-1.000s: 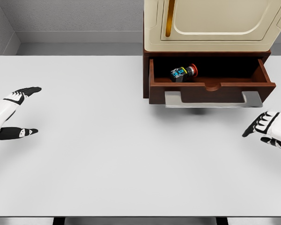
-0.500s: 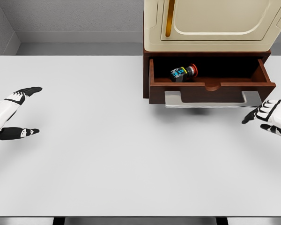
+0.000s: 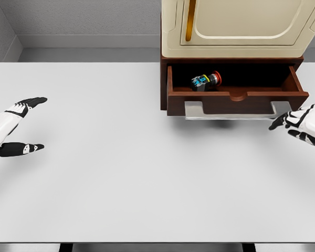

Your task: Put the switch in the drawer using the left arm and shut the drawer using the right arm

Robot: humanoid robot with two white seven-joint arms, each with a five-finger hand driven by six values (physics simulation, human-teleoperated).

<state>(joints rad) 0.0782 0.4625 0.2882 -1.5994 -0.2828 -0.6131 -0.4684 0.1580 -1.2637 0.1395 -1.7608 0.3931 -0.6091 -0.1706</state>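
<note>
White table: switch in open drawer, both hands open, empty.

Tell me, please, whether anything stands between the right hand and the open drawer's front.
Nothing visible does: the right hand hovers just right of the drawer handle, with only bare table between.

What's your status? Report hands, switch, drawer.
Left hand open, idle at table's left edge. Right hand open, near drawer handle's right end. Switch inside, drawer open. Nothing blocking.
</note>
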